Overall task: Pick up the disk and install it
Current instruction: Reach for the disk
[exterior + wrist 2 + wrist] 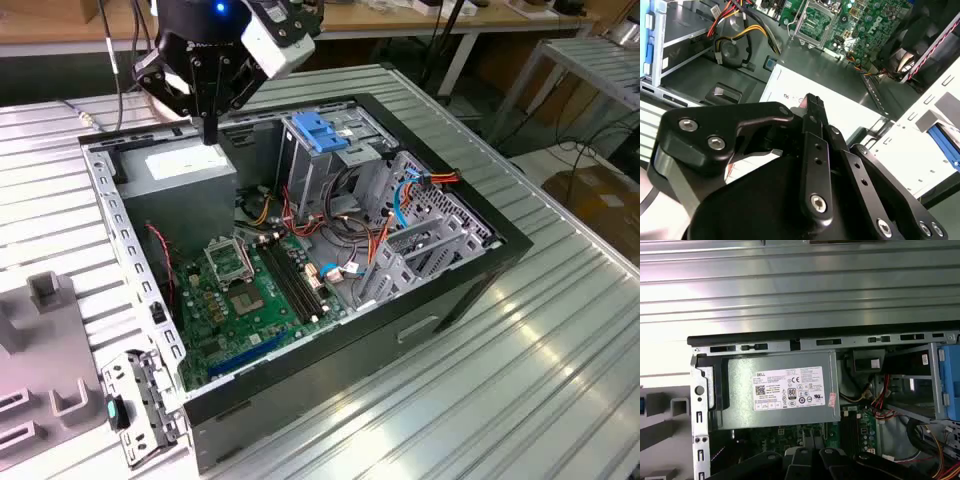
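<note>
gripper [210,137] | fingers [813,131] squeezed shut, empty | just above grey box [185,168] | corner of PC case [300,392]

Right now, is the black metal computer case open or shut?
Open: the black metal computer case has no cover; its green circuit board and grey metal box show inside.

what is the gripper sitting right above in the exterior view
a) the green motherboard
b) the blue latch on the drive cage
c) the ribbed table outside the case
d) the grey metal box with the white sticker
d: in the exterior view the gripper hangs right over the grey metal box with its white sticker, apart from the blue latch and the motherboard.
</note>
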{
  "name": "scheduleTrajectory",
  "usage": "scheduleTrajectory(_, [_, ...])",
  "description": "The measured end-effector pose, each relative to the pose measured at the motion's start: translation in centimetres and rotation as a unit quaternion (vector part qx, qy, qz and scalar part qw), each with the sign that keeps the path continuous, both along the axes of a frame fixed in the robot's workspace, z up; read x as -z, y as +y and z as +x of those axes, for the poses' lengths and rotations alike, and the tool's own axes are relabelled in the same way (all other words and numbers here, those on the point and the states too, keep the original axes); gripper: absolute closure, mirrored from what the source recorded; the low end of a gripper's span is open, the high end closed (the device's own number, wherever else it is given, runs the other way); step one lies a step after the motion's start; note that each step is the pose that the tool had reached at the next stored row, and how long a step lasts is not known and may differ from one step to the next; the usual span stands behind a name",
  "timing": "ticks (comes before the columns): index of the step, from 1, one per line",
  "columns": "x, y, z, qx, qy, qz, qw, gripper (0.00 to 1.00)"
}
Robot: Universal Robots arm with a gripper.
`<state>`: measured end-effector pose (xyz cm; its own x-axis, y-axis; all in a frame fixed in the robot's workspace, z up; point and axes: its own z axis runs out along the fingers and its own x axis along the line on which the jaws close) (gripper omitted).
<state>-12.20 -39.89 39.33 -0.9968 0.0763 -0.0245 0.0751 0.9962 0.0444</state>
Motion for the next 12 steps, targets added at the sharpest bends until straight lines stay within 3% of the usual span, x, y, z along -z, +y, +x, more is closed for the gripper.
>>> scheduleTrajectory(12, [0.00, 0.00, -0.66, 0.000, 0.0000, 0.0000, 1.00000, 0.89])
